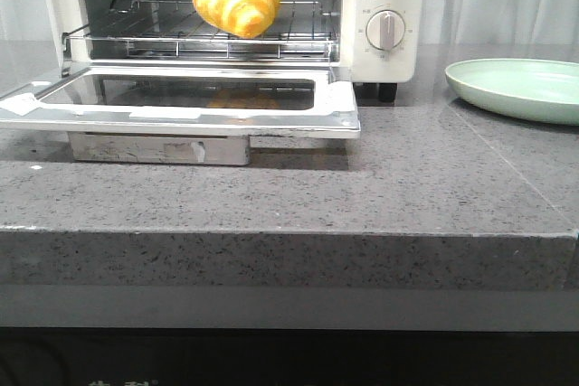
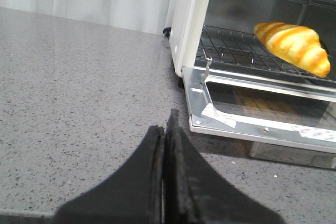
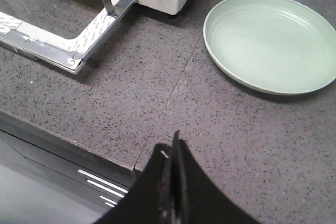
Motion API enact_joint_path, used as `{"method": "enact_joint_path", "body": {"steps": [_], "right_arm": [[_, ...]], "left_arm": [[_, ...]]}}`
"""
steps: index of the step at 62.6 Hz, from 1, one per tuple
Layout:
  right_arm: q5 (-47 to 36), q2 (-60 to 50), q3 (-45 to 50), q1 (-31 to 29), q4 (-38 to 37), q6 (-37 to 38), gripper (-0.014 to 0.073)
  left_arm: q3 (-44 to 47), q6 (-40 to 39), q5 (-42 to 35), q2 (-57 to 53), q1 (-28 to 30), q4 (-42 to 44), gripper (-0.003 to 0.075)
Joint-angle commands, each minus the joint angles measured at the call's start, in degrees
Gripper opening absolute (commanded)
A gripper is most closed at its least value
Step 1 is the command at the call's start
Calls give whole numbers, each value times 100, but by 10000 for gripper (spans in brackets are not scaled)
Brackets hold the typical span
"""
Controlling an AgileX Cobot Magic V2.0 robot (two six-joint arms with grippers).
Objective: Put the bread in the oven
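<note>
Grey counter (image 1: 434,187) is carrying the open oven (image 1: 389,6) at its back edge, bread (image 1: 237,2) sitting on the rack; my left claw (image 2: 165,145) and right claw (image 3: 175,166) are both pressing together, holding nothing.

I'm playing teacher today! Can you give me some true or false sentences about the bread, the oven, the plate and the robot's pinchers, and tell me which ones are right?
1. The bread lies on the wire rack inside the oven. True.
2. The oven door is shut. False: it is folded down open.
3. The green plate has nothing on it. True.
4. The left gripper holds the bread. False: it is shut on nothing.
5. The right gripper is wide open. False: it is shut.
</note>
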Motion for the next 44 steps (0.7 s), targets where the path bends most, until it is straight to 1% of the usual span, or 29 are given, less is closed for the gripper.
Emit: {"method": "enact_joint_path", "body": {"steps": [1,5,7,18,44], "right_arm": [[-392,11,-134,-27,0,-84,-69],[-392,11,-134,-27,0,-84,-69],[-387,16,-134,-27,0,-84,-69],[-389,21,-134,-27,0,-84,-69],[-389,21,-134,-27,0,-84,-69]], "left_arm": [[72,-11,-860,-94,21,-52,-18],[217,-11,-1056,-176,33,-52,-18],[204,-11,-905,-162,44,-52,-18],[204,-11,-881,-162,303,-52,-18],[204,-11,-881,-162,316,-52,-18]]}}
